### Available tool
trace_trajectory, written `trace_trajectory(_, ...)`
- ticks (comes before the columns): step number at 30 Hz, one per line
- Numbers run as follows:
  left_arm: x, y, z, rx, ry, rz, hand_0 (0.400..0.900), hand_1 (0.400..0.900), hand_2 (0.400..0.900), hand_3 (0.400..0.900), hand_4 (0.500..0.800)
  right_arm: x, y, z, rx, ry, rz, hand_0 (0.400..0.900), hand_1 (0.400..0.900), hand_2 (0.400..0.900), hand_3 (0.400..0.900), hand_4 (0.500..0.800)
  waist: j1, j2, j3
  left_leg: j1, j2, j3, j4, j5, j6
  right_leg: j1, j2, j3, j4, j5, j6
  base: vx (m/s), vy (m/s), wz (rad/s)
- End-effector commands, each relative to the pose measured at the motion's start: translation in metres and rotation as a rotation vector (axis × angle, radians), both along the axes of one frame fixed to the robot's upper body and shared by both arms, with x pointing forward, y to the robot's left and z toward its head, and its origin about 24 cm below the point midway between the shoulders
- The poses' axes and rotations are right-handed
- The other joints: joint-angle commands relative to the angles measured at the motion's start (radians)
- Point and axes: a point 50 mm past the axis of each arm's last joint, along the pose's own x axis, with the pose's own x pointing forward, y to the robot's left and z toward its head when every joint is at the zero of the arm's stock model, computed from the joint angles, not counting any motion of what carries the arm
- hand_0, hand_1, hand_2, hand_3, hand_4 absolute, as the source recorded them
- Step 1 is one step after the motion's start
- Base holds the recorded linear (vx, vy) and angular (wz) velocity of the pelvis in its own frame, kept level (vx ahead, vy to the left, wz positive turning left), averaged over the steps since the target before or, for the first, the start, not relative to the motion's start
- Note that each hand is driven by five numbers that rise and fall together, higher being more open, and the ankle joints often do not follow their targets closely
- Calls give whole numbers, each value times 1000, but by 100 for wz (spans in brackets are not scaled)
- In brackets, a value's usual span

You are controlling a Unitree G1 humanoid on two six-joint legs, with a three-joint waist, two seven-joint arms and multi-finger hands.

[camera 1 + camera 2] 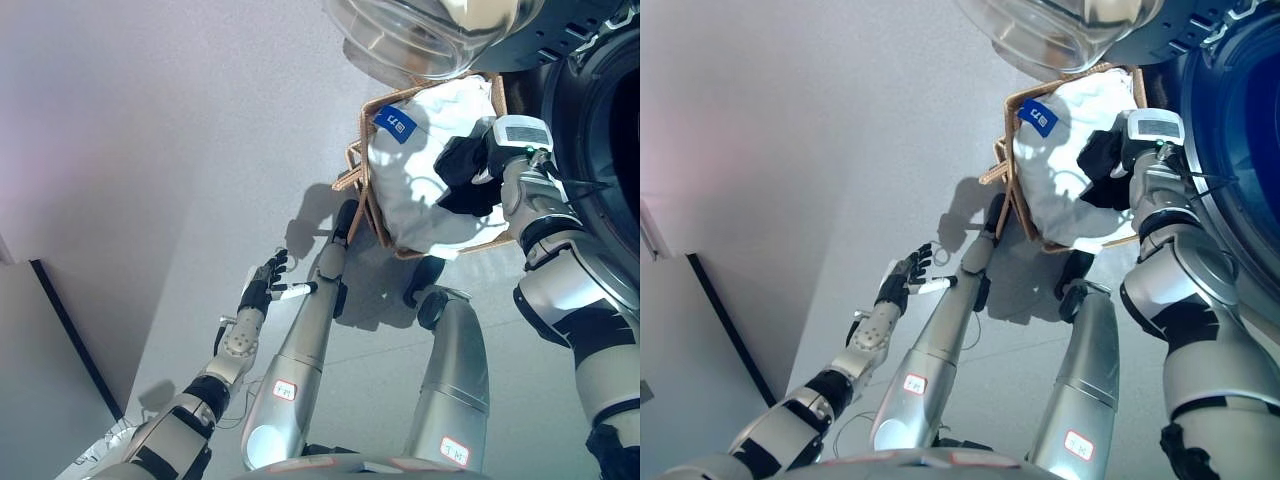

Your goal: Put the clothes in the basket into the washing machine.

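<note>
Mostly white, the clothes lie heaped in the wicker basket on the floor, just beside the washing machine with its glass door swung open. The right hand is on top of the pile; whether its fingers grip cloth cannot be told. The left hand hangs aside, fingers relaxed. Picking up looks underway; next would come a lift toward the drum. A blue label shows white marks, unreadable.
</note>
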Motion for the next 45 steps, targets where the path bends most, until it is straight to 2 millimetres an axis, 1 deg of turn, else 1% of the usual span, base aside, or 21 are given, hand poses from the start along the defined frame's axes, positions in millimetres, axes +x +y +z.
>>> trace_trajectory(1, -21, 12, -25, 74, 121, 21, 900, 900, 900, 900, 800, -13, -36, 31, -107, -56, -96, 400, 400, 400, 400, 500, 37, 55, -26, 31, -52, 47, 103, -184, 33, 109, 34, 43, -127, 73, 22, 0, 0, 0)
trace_trajectory(2, -21, 10, -26, 79, 123, 12, 900, 900, 900, 900, 800, -15, -39, 26, -105, -47, -111, 400, 400, 400, 400, 500, 42, 61, -30, 38, -53, 46, 99, -184, 34, 115, 33, 43, -129, 73, 23, 0, -10, 4)
trace_trajectory(6, -21, 9, -26, 95, 126, -6, 900, 900, 900, 900, 800, -18, -46, 34, -74, -75, -134, 400, 400, 400, 400, 500, 51, 68, -38, 65, -51, 50, 86, -180, 35, 139, 36, 45, -145, 76, 23, -2, -8, -2)
trace_trajectory(9, -25, 8, -30, 99, 144, -10, 900, 900, 900, 900, 800, -19, -49, 39, 5, -130, -148, 400, 400, 400, 400, 500, 52, 69, -41, 95, -47, 53, 61, -172, 37, 163, 43, 47, -166, 84, 24, 2, -6, -10)
trace_trajectory(10, -26, 7, -31, 98, 149, -11, 900, 900, 900, 900, 800, -21, -51, 27, 56, -138, -156, 400, 400, 400, 400, 500, 49, 70, -41, 107, -44, 54, 49, -168, 39, 175, 46, 48, -180, 90, 26, 14, -6, -12)
trace_trajectory(12, -30, 7, -35, 101, 166, -12, 900, 900, 900, 900, 800, -25, -55, 19, 184, -186, -191, 400, 400, 400, 400, 500, 50, 74, -45, 134, -40, 54, 25, -160, 40, 203, 52, 47, -210, 99, 28, 18, -7, -13)
trace_trajectory(16, -34, 11, -37, 108, 177, -4, 900, 900, 900, 900, 800, -25, -57, 29, 452, -359, -223, 400, 400, 400, 400, 500, 44, 75, -49, 197, -30, 55, -36, -142, 41, 270, 67, 47, -289, 124, 32, 18, -18, -11)
trace_trajectory(19, -35, 12, -38, 110, 178, 6, 900, 900, 900, 900, 800, -30, -60, 12, 741, -500, -264, 400, 400, 400, 400, 500, 29, 76, -48, 248, -22, 62, -87, -130, 39, 317, 77, 49, -349, 144, 38, 17, -3, -14)
trace_trajectory(20, -36, 12, -39, 114, 176, 9, 900, 900, 900, 900, 800, -32, -59, -3, 852, -534, -287, 400, 400, 400, 400, 500, 23, 79, -49, 263, -18, 63, -102, -126, 39, 335, 79, 50, -373, 151, 40, 19, 22, -22)
trace_trajectory(21, -36, 11, -38, 112, 171, 6, 900, 900, 900, 900, 800, -38, -60, -25, 986, -566, -328, 400, 400, 400, 400, 500, 21, 82, -49, 281, -17, 67, -118, -124, 40, 352, 82, 52, -396, 159, 43, -64, 53, -28)
trace_trajectory(22, -36, 12, -38, 115, 167, 11, 900, 900, 900, 900, 800, -41, -64, -27, 1067, -626, -357, 400, 400, 400, 400, 500, 23, 90, -50, 284, -9, 69, -135, -96, 43, 357, 89, 47, -423, 193, 41, -63, 59, -25)
trace_trajectory(23, -38, 8, -39, 119, 170, -10, 900, 900, 900, 900, 800, -50, -63, -59, 1181, -613, -421, 400, 400, 400, 400, 500, 23, 100, -48, 299, -9, 73, -149, -94, 46, 374, 89, 49, -444, 199, 45, -57, 73, -21)
trace_trajectory(24, -38, 3, -39, 111, 159, -22, 900, 900, 900, 900, 800, -55, -52, -86, 1302, -647, -475, 400, 400, 400, 400, 500, 22, 112, -50, 312, -10, 76, -162, -92, 49, 387, 88, 52, -464, 206, 47, 29, 57, -15)
trace_trajectory(27, -42, 6, -39, 118, 148, -27, 900, 900, 900, 900, 800, -62, -60, -90, 1528, -817, -530, 400, 400, 400, 400, 500, 22, 116, -60, 351, -3, 86, -192, -90, 51, 423, 89, 63, -509, 217, 52, 30, 40, -18)
trace_trajectory(29, -45, 3, -41, 110, 159, -36, 900, 900, 900, 900, 800, -65, -51, -107, 1703, -896, -561, 400, 400, 400, 400, 500, 14, 123, -67, 374, -3, 92, -204, -92, 55, 445, 90, 74, -530, 222, 56, 34, 44, -19)
trace_trajectory(31, -47, 4, -43, 112, 169, -38, 900, 900, 900, 900, 800, -67, -50, -113, 1723, -897, -584, 400, 400, 400, 400, 500, 13, 123, -72, 387, -2, 95, -208, -94, 56, 457, 91, 78, -540, 225, 57, 22, 34, -14)
trace_trajectory(33, -52, 5, -47, 112, 191, -35, 900, 900, 900, 900, 800, -68, -43, -122, 1824, -943, -590, 400, 400, 400, 400, 500, 2, 124, -81, 409, 0, 101, -217, -97, 58, 479, 95, 91, -558, 230, 57, 28, 31, -14)
trace_trajectory(35, -60, 3, -53, 94, 224, -23, 900, 900, 900, 900, 800, -71, -36, -132, 1979, -1069, -607, 400, 400, 400, 400, 500, -18, 126, -98, 439, 2, 109, -226, -103, 62, 511, 97, 102, -587, 238, 60, 55, 47, -21)
trace_trajectory(38, -67, 2, -58, 74, 252, -15, 900, 900, 900, 900, 800, -77, -35, -141, 2054, -1154, -624, 400, 400, 400, 400, 500, -30, 128, -110, 465, 5, 116, -238, -107, 64, 548, 95, 109, -622, 250, 64, 52, 44, -17)
trace_trajectory(43, -82, 2, -67, 46, 303, -9, 900, 900, 900, 900, 800, -74, -35, -133, 2127, -1292, -576, 400, 400, 400, 400, 500, -39, 134, -148, 514, 8, 120, -271, -105, 66, 606, 94, 112, -693, 274, 74, 59, 17, -8)
trace_trajectory(45, -90, 3, -72, 38, 331, 0, 900, 900, 900, 900, 800, -68, -35, -118, 2152, -1381, -511, 400, 400, 400, 400, 500, -43, 138, -173, 535, 9, 122, -284, -108, 67, 629, 95, 119, -712, 278, 77, 49, 31, -11)
